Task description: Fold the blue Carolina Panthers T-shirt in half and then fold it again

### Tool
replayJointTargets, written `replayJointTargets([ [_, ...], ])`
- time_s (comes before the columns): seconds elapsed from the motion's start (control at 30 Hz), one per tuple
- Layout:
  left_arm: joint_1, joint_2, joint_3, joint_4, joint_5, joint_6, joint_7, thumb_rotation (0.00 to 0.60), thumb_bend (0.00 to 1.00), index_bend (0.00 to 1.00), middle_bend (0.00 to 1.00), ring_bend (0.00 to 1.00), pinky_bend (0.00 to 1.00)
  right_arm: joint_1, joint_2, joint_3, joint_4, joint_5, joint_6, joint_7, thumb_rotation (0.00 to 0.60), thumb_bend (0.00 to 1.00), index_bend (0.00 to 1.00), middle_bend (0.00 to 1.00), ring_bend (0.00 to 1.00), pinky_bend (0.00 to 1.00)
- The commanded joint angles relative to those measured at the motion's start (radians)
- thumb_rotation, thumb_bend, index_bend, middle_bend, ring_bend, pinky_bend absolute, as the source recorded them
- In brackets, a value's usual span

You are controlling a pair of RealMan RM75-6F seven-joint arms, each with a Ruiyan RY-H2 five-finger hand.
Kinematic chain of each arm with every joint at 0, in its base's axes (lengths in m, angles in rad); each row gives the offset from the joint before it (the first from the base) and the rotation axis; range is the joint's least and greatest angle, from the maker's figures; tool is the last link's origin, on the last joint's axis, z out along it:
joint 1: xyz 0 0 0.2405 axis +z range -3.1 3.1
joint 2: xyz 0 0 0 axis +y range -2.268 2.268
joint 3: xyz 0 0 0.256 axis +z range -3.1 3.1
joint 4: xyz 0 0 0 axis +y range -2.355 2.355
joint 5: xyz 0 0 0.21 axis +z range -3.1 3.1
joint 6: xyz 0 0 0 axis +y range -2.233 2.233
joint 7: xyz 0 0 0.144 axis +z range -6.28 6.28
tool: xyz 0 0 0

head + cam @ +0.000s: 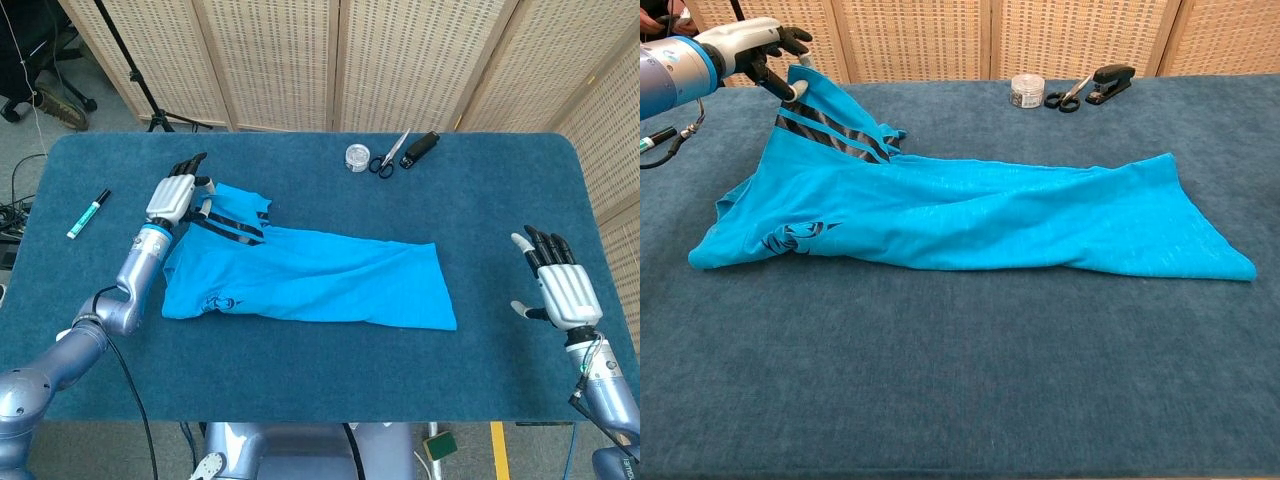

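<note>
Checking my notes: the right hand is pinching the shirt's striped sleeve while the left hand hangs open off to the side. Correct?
Sides swapped. The chest view shows the left hand pinching the striped sleeve; the head view shows the right hand open, off the shirt.
</note>
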Motion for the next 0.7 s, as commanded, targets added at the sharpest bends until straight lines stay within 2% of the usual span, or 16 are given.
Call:
replayJointTargets([
  [0.03, -0.021, -0.035, 0.002, 0.071, 0.002, -0.033, -0.017, 0.600, 0.58, 0.74, 0.00, 0.00, 0.00, -0.001, 0.000, 0.003, -0.001, -0.002, -0.001, 0.000, 0.600, 0.00, 0.00, 0.00, 0.00, 0.00],
  [0.3, -0.050, -0.087, 0.004, 0.199, 0.028, -0.042, -0.120, 0.600, 0.58, 0.74, 0.00, 0.00, 0.00, -0.004, -0.004, 0.012, 0.005, -0.004, -0.005, -0.006, 0.600, 0.00, 0.00, 0.00, 0.00, 0.00],
  [0.53, -0.081, -0.103, 0.023, 0.255, 0.069, -0.033, -0.212, 0.600, 0.58, 0.74, 0.00, 0.00, 0.00, -0.003, -0.009, 0.019, 0.012, 0.005, -0.018, -0.013, 0.600, 0.00, 0.00, 0.00, 0.00, 0.00],
  [0.7, -0.100, -0.131, 0.031, 0.318, 0.076, -0.067, -0.239, 0.600, 0.57, 0.74, 0.00, 0.00, 0.00, -0.003, -0.011, 0.022, 0.017, 0.009, -0.028, -0.016, 0.600, 0.00, 0.00, 0.00, 0.00, 0.00],
])
